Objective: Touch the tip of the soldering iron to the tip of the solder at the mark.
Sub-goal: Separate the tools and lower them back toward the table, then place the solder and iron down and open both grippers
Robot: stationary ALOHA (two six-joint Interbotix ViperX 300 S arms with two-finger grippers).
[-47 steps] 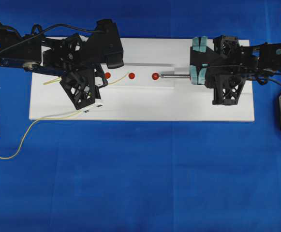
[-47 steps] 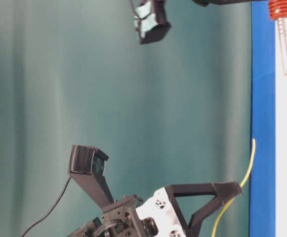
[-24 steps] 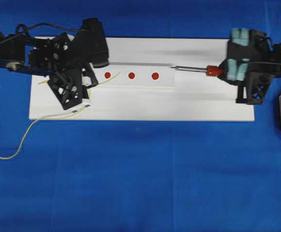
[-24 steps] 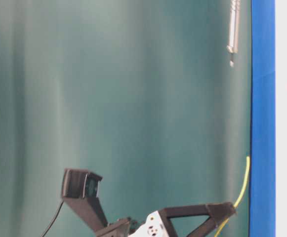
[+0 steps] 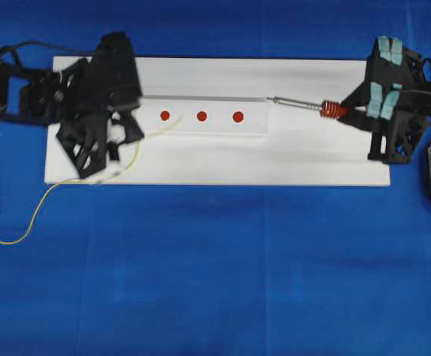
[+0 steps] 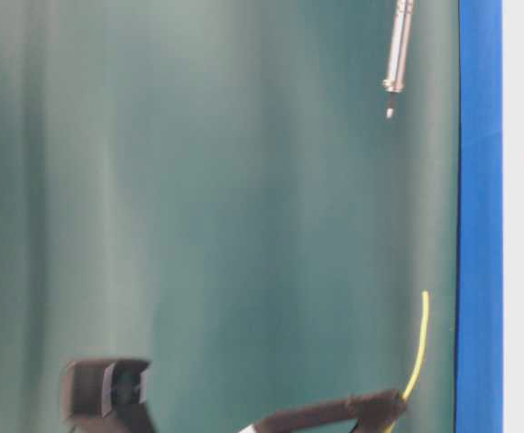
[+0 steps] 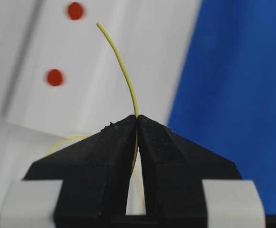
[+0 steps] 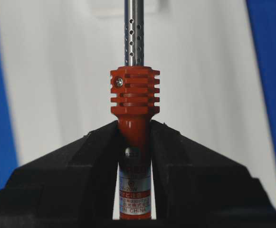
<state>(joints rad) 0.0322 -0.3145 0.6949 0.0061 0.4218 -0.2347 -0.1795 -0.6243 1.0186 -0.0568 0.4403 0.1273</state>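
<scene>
Fingers of the left gripper [image 7: 137, 124] filled the bottom of the left wrist view, pressed together on the solder [image 7: 123, 71]. The yellow wire rose from between them and curved toward the upper left of the frame, its tip ending just right of the upper of two red marks [image 7: 75, 10] on the white board [image 7: 142, 57].

Seen from the right wrist camera, the right gripper [image 8: 134, 137] was clamped on the red-orange handle of the soldering iron [image 8: 134, 95], below its ribbed collar; the perforated silver shaft ran straight up out of the top of the frame.

From overhead, the left gripper [image 5: 115, 144] sat over the left end of the white board [image 5: 222, 159], with the solder [image 5: 156, 130] reaching right toward the leftmost of three red marks [image 5: 202, 116] and its tail looping off the board's lower left onto the blue cloth [image 5: 215, 267]. The right gripper [image 5: 367, 111] was at the board's right end, the soldering iron [image 5: 304, 104] pointing left, its tip well right of the marks and well apart from the solder.

In the table-level view, the iron's shaft [image 6: 397, 54] hung at top right and the solder [image 6: 417, 347] at lower right, both off the board.
</scene>
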